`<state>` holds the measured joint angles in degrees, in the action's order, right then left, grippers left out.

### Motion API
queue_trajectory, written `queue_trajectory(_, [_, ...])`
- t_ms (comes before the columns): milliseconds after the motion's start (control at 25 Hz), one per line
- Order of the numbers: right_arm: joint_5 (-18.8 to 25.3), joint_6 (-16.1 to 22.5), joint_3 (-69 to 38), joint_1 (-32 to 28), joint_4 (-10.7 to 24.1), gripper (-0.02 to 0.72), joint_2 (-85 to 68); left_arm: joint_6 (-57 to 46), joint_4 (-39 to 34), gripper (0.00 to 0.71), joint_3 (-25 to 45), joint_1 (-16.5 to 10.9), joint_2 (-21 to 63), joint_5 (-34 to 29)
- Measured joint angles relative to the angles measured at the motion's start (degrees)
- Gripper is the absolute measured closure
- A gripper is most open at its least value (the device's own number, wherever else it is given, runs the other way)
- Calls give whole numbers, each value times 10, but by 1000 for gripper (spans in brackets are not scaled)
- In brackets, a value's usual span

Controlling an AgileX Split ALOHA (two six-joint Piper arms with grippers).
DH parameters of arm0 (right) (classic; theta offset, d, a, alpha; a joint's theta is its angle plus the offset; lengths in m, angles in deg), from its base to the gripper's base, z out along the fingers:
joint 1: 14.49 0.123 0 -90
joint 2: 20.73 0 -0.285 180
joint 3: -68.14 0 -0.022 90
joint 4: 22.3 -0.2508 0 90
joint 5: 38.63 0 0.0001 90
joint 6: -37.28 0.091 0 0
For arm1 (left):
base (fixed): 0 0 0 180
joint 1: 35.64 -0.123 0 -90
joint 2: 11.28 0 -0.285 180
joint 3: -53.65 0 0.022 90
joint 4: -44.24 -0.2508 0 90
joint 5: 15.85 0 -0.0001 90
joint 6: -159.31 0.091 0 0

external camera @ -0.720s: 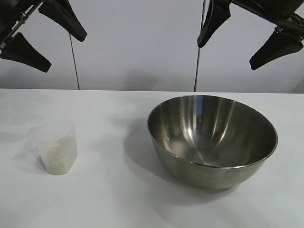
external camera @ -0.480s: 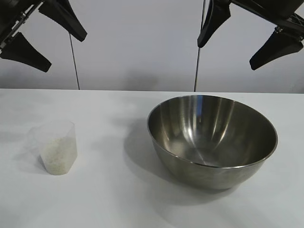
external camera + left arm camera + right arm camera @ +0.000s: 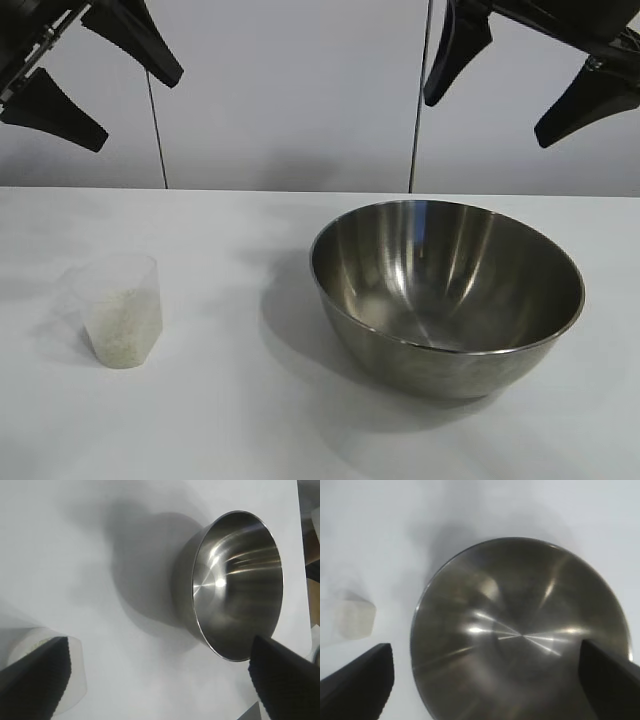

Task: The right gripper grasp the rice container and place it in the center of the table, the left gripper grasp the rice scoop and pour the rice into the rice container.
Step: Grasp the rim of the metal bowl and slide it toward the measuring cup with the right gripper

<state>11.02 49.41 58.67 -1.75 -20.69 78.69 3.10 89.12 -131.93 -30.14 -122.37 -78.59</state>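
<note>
While both end effectors hang spread and empty-handed, the rice scoop (image 3: 121,310) holds rice (image 3: 122,325); the rice container (image 3: 447,291) is bare.

No text, label, brand, number or sign could be read anywhere in these views. The rice container (image 3: 447,295) showed only bare, reflective steel, and the rice scoop (image 3: 120,310) carried no legible graduation marks on its translucent wall. The white table (image 3: 230,420) was unmarked.
</note>
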Motion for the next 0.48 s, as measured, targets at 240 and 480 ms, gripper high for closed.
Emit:
queue_trajectory(240, [-85,26,-47,-20,0,10,70,0,0,16,0,0,0,0])
queue_trajectory(480, [-135,-7,-47,-48,-66,10,140,0,0,16,0,0,0,0])
